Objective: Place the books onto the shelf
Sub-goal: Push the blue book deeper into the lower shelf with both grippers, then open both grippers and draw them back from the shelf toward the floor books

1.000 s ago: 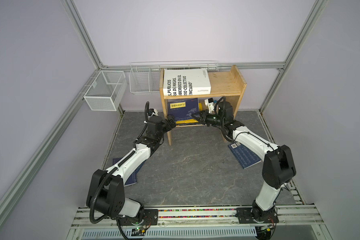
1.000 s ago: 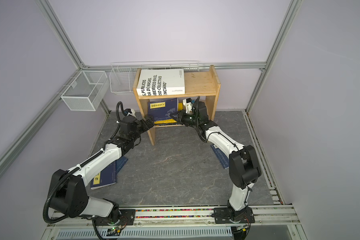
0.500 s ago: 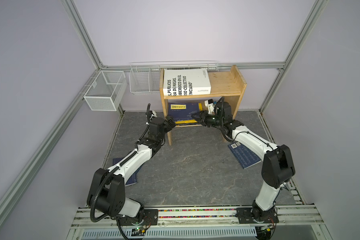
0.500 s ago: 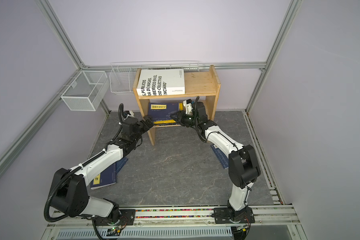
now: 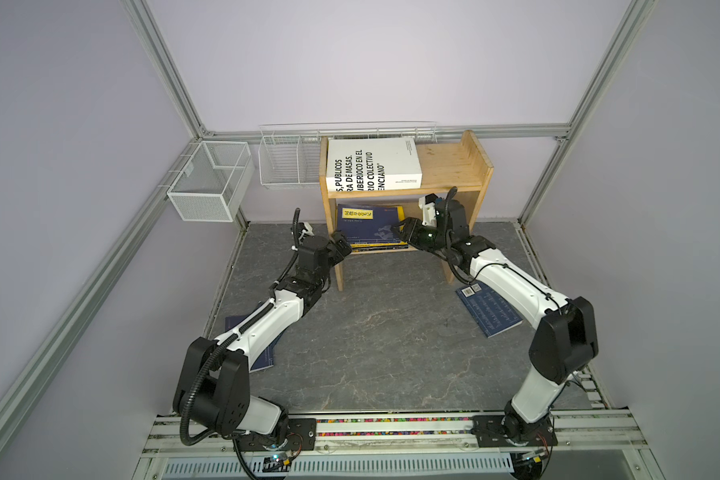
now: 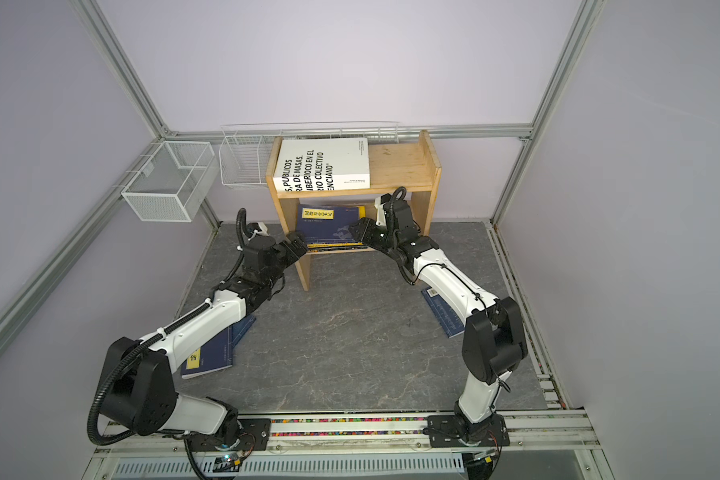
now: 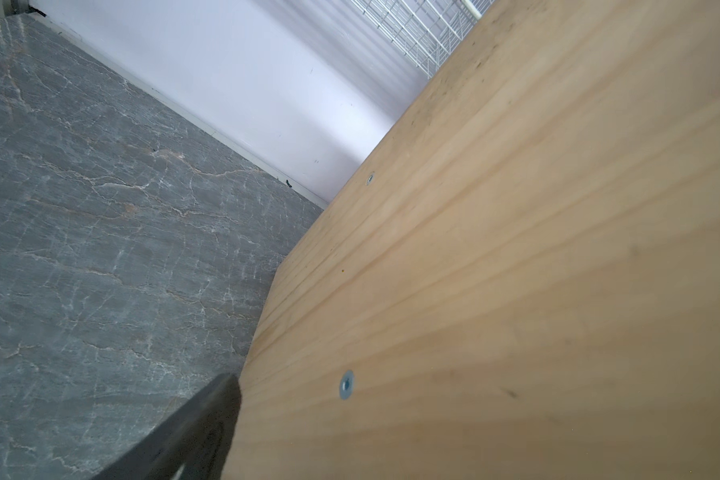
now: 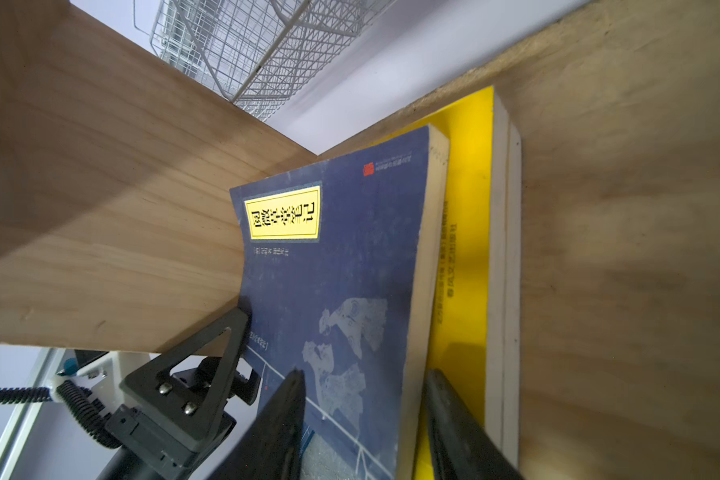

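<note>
The pine shelf (image 5: pixel 449 166) (image 6: pixel 395 166) stands at the back wall, with the thick white book (image 5: pixel 375 166) lying on its top tier. On the lower tier a navy book with a yellow label (image 5: pixel 366 224) (image 8: pixel 341 257) lies on a yellow book (image 8: pixel 468 208). My right gripper (image 5: pixel 400 228) (image 8: pixel 364 374) is open at that stack's front right edge, its jaws apart on either side of the navy book's page edge. My left gripper (image 5: pixel 344 245) is open at the shelf's left side panel (image 7: pixel 495 270). One of its fingers (image 7: pixel 200 424) is outside the panel, another finger (image 8: pixel 225 345) by the navy book's corner.
Three more navy books lie on the grey floor, two under my left arm (image 5: pixel 262 357) (image 6: pixel 213 353) and one under my right arm (image 5: pixel 489 311). White wire baskets (image 5: pixel 208 183) (image 5: pixel 287 166) hang on the walls left of the shelf.
My right gripper has gone from shut to open and let go of the navy book, which has settled flat on the lower tier. The left gripper has barely moved.
</note>
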`<action>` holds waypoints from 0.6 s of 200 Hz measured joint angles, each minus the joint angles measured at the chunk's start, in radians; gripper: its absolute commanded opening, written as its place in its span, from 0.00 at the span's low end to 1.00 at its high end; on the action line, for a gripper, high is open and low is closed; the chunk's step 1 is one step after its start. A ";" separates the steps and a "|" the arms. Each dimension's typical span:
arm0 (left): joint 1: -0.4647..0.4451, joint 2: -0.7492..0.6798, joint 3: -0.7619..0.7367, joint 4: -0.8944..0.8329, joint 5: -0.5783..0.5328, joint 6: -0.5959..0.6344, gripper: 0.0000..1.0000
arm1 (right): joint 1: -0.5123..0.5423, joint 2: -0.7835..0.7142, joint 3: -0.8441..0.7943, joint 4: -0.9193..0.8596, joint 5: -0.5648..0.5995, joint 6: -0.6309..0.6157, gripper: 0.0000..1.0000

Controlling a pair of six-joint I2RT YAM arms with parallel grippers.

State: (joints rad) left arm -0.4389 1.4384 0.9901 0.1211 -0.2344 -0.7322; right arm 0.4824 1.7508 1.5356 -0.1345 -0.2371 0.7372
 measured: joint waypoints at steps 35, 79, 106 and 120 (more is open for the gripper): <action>0.000 -0.072 -0.035 -0.005 0.018 0.021 1.00 | 0.003 -0.040 0.000 -0.045 0.087 -0.060 0.52; 0.001 -0.176 -0.043 0.057 0.142 0.082 1.00 | 0.004 -0.113 -0.018 -0.078 0.092 -0.130 0.55; 0.001 -0.267 -0.088 0.089 0.265 0.102 1.00 | 0.013 -0.180 -0.092 -0.083 0.064 -0.193 0.60; 0.001 -0.315 -0.118 0.086 0.335 0.113 1.00 | 0.027 -0.257 -0.153 -0.082 0.061 -0.229 0.64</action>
State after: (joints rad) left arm -0.4377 1.1236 0.8719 0.2070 0.1001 -0.6193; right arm 0.5091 1.4937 1.3830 -0.2161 -0.1761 0.5079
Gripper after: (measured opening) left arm 0.996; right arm 0.612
